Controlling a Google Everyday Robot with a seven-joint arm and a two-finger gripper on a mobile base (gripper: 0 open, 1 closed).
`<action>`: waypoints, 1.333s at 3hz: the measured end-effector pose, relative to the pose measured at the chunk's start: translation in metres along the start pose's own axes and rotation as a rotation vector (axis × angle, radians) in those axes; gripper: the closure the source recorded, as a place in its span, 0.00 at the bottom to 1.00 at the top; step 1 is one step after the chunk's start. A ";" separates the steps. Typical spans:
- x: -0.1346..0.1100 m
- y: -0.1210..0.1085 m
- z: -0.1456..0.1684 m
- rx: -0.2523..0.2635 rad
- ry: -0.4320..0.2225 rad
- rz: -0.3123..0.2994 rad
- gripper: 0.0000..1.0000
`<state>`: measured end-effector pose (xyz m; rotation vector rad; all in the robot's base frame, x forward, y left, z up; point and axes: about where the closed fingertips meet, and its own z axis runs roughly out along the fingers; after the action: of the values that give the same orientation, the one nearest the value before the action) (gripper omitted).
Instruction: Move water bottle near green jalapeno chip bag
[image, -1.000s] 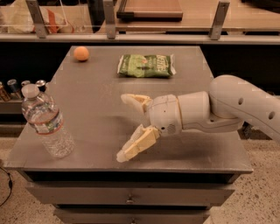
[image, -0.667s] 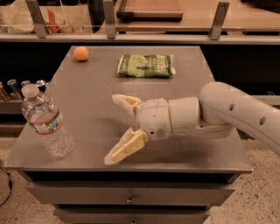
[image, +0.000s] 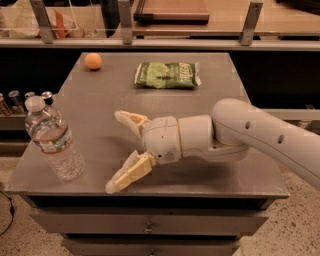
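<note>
Grey table (image: 95, 105) bears the standing water bottle (image: 52, 140), with the pincer (image: 113, 152) spread wide near it.

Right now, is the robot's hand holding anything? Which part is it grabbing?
Nothing is held. The gripper is open above the front of the table, with nothing between its spread fingers. The water bottle stands apart from it, untouched.
</note>
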<state>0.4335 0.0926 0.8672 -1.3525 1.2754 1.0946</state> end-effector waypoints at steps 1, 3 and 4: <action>-0.003 0.002 0.023 -0.021 -0.022 -0.019 0.00; -0.012 0.004 0.062 -0.045 -0.035 -0.050 0.00; -0.011 0.007 0.076 -0.047 -0.047 -0.049 0.00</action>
<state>0.4257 0.1695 0.8655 -1.3784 1.1832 1.1216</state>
